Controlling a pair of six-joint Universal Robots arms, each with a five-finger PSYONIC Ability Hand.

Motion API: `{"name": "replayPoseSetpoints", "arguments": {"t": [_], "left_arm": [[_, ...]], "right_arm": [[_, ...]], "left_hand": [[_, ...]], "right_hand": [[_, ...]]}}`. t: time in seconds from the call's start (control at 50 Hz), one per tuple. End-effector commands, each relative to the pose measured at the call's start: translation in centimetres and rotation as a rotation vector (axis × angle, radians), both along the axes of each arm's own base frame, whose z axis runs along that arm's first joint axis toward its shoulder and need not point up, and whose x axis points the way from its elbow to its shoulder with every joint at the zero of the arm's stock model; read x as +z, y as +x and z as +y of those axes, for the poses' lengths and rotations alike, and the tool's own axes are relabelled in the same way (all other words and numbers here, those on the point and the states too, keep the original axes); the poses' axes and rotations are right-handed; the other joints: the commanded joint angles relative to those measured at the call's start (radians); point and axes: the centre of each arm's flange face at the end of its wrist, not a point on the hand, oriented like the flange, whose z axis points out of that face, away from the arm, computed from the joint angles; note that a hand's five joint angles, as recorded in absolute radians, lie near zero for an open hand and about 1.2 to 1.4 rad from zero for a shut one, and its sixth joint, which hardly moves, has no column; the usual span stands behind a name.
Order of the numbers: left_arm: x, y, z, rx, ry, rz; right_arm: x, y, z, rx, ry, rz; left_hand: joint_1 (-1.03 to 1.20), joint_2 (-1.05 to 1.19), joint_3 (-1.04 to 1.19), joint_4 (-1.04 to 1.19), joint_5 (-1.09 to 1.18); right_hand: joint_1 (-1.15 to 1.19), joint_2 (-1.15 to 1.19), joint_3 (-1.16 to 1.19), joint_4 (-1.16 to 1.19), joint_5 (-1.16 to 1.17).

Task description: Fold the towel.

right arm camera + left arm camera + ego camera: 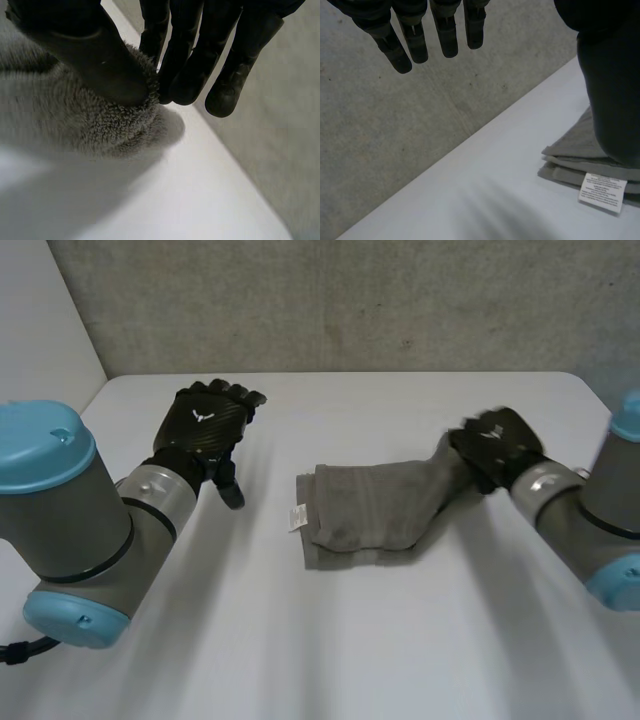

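A grey towel (365, 505) lies folded in the middle of the white table (330, 640), its white label (297, 517) on the left edge. My right hand (495, 447) pinches the towel's right end and lifts it off the table. In the right wrist view the thumb (100, 65) presses the fluffy towel (90, 120) against the fingers (185, 60). My left hand (205, 425) hovers to the left of the towel, apart from it, with straight fingers (415, 40). The left wrist view shows the towel's folded corner (575, 160) and label (602, 191).
A grey wall (330, 300) rises behind the table's far edge. The table's far right corner (585, 380) is rounded. Bare tabletop stretches in front of the towel and between the towel and my left arm (60, 520).
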Motion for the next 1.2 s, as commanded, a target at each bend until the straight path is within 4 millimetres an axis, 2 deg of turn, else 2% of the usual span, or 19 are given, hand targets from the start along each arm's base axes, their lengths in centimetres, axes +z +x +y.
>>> {"name": "replayPoseSetpoints", "arguments": {"t": [0.02,0.04,0.08,0.1,0.14,0.22,0.26,0.28,0.3,0.32,0.34,0.36,0.48,0.56,0.7,0.8,0.92,1.02,1.2], "left_arm": [[1.5,-0.3,-0.2,0.0,-0.043,0.023],[1.7,-0.2,-0.4,0.009,-0.048,0.027],[1.9,-0.3,-0.4,0.019,-0.052,0.036],[1.9,-0.3,-0.4,0.019,-0.052,0.036],[2.6,-0.4,-0.6,0.035,-0.056,0.073],[3.0,-0.6,-0.7,0.039,-0.048,0.117],[3.2,-0.9,-0.8,0.036,-0.043,0.148],[3.2,-0.9,-0.8,0.036,-0.043,0.148],[3.4,-1.0,-0.9,0.034,-0.045,0.158],[3.5,-1.3,-1.0,0.028,-0.049,0.162],[3.5,-1.3,-1.0,0.028,-0.049,0.162],[3.4,-1.8,-1.1,0.02,-0.049,0.163],[2.7,-4.1,-1.6,-0.009,-0.029,0.192],[1.9,-5.2,-1.9,-0.006,0.017,0.216],[-0.8,-8.3,-1.8,-0.045,0.124,0.201],[-2.8,-9.6,-2.0,-0.057,0.154,0.172],[-5.2,-10.1,-2.6,-0.052,0.189,0.144],[-8.7,-9.9,-2.9,-0.003,0.237,0.082],[-10.2,-9.4,-2.2,0.026,0.282,0.013]], "right_arm": [[0.5,9.9,5.9,0.321,0.0,0.011],[0.0,11.5,7.0,0.37,0.004,0.019],[-0.8,12.7,8.0,0.411,0.015,0.035],[-0.8,12.8,8.0,0.411,0.015,0.035],[-2.8,14.0,9.0,0.453,0.047,0.087],[-4.1,14.2,9.4,0.454,0.079,0.13],[-4.3,13.7,9.0,0.429,0.098,0.13],[-4.3,13.7,9.0,0.429,0.099,0.13],[-3.8,13.5,9.0,0.417,0.1,0.119],[-2.5,13.0,8.7,0.391,0.096,0.09],[-2.5,13.0,8.7,0.391,0.096,0.089],[-0.8,12.2,8.2,0.356,0.091,0.041],[2.8,8.5,5.9,0.214,0.159,-0.159],[3.5,7.5,5.6,0.175,0.191,-0.211],[2.0,4.9,3.6,0.085,0.245,-0.209],[0.7,4.7,2.9,0.078,0.269,-0.207],[-1.2,4.9,1.9,0.085,0.311,-0.207],[-4.6,5.8,1.1,0.092,0.372,-0.188],[-6.7,6.2,0.5,0.089,0.405,-0.177]], "left_hand": [[-0.097,-0.082,-0.063,-0.089,-0.216],[-0.097,-0.082,-0.063,-0.089,-0.216],[-0.097,-0.082,-0.063,-0.089,-0.216],[-0.097,-0.082,-0.063,-0.089,-0.216],[-0.097,-0.082,-0.063,-0.089,-0.216],[-0.097,-0.082,-0.063,-0.089,-0.216],[-0.097,-0.082,-0.063,-0.089,-0.216],[-0.097,-0.082,-0.063,-0.089,-0.216],[-0.097,-0.082,-0.063,-0.089,-0.216],[-0.097,-0.082,-0.063,-0.089,-0.216],[-0.097,-0.082,-0.063,-0.089,-0.216],[-0.097,-0.082,-0.063,-0.089,-0.216],[-0.088,-0.073,-0.054,-0.08,-0.207],[-0.082,-0.067,-0.049,-0.074,-0.201],[-0.079,-0.064,-0.046,-0.071,-0.198],[-0.077,-0.061,-0.043,-0.068,-0.195],[-0.074,-0.058,-0.04,-0.065,-0.192],[-0.074,-0.058,-0.04,-0.065,-0.192],[-0.079,-0.064,-0.046,-0.071,-0.198]], "right_hand": [[0.134,0.092,0.062,0.06,0.076],[0.134,0.092,0.062,0.06,0.076],[0.134,0.092,0.062,0.06,0.076],[0.134,0.092,0.062,0.06,0.076],[0.134,0.092,0.062,0.06,0.076],[0.097,0.055,0.025,0.023,0.039],[-0.686,-0.728,-0.757,-0.759,-0.744],[-0.69,-0.732,-0.761,-0.763,-0.748],[-0.94,-0.982,-1.011,-1.013,-0.998],[-1.018,-1.06,-1.089,-1.091,-1.076],[-1.018,-1.061,-1.09,-1.092,-1.077],[-1.085,-1.128,-1.157,-1.159,-1.143],[-1.087,-1.13,-1.159,-1.161,-1.146],[-1.087,-1.13,-1.159,-1.161,-1.146],[-1.087,-1.13,-1.159,-1.161,-1.146],[-1.087,-1.13,-1.159,-1.161,-1.146],[-1.087,-1.13,-1.159,-1.161,-1.146],[-1.087,-1.13,-1.159,-1.161,-1.146],[-1.087,-1.13,-1.159,-1.161,-1.146]]}}
